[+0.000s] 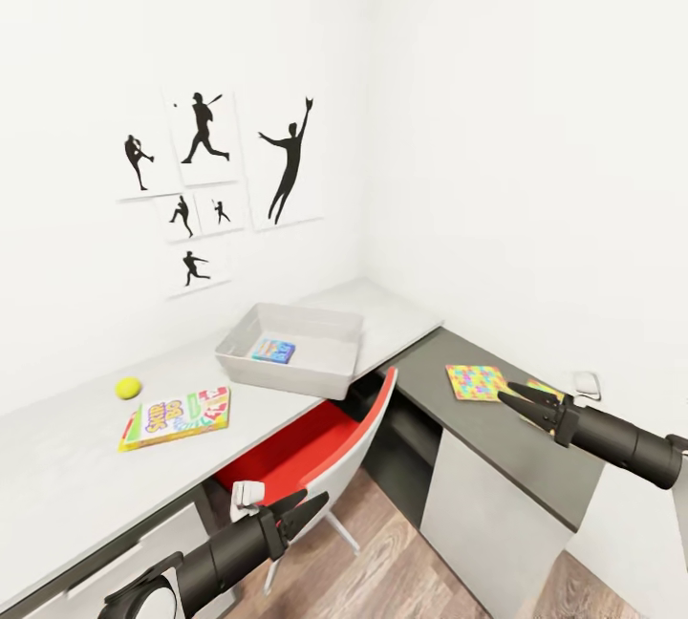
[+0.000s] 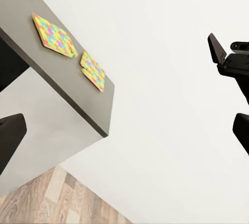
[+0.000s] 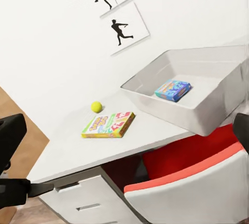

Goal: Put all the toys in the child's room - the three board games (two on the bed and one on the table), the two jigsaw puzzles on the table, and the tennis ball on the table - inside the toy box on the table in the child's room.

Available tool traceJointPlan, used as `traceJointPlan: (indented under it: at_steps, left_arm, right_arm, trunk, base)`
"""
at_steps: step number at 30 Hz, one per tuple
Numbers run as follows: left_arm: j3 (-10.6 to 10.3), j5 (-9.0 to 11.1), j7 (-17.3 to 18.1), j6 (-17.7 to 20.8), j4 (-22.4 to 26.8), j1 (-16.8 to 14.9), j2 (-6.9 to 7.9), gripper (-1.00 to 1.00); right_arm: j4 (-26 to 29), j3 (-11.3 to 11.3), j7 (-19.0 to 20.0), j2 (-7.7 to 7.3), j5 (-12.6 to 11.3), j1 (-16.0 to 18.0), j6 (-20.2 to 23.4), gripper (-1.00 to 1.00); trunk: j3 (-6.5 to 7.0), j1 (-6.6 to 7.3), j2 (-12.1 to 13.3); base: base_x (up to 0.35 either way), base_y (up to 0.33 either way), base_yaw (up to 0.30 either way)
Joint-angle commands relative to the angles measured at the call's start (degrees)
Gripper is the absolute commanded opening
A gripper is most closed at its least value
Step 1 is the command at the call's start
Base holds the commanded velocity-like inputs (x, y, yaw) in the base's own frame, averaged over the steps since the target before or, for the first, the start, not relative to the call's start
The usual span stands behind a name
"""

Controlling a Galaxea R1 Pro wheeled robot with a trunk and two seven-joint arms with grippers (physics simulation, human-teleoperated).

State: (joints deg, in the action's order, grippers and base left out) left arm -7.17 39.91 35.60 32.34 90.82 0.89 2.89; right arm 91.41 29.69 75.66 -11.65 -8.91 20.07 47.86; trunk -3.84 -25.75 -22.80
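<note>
The grey toy box (image 1: 330, 371) stands on the pale table (image 1: 57, 466) near the corner, with a small blue board game (image 1: 273, 351) lying inside it. Left of the box lie the Skip-Bo board game (image 1: 177, 416) and the yellow tennis ball (image 1: 128, 388). One jigsaw puzzle (image 1: 475, 382) lies flat on the dark cabinet section, and a second jigsaw puzzle (image 2: 92, 70) sits just beyond it. My right gripper (image 1: 516, 399) hovers open and empty beside the puzzles. Open and empty too, my left gripper (image 1: 308, 509) hangs low in front of the table.
A red and white chair (image 1: 320, 452) is tucked under the table between my arms. A small white part of my right arm shows above the cabinet top near the wall. Baseball-player silhouette pictures (image 1: 205, 180) hang above the table. Wood-plank floor (image 1: 401, 562) lies below.
</note>
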Motion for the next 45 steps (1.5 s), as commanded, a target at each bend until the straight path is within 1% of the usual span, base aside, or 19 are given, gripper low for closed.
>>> traceJointPlan:
  at_steps: [1,13,45]
  left_arm:
    - [0.0,0.5,-0.1,0.4,0.1,0.0,0.03,1.0]
    - [0.0,0.5,-0.2,0.4,0.0,0.0,0.02,1.0]
    - [-0.2,0.4,-0.6,0.4,-0.1,0.0,-0.12,1.0]
  right_arm:
    - [0.0,0.1,0.1,0.01,-0.1,0.1,0.4,1.0]
    - [0.0,0.3,0.1,0.11,-0.1,0.1,0.5,1.0]
    - [0.3,0.4,0.1,0.07,-0.1,0.1,0.6,1.0]
  trunk:
    - [-0.11,-0.04,-0.1]
    - [-0.11,-0.04,-0.1]
    - [-0.11,-0.04,-0.1]
  base:
    - [0.0,0.0,-0.17]
    - [0.0,0.0,-0.227]
    - [0.0,0.0,-0.283]
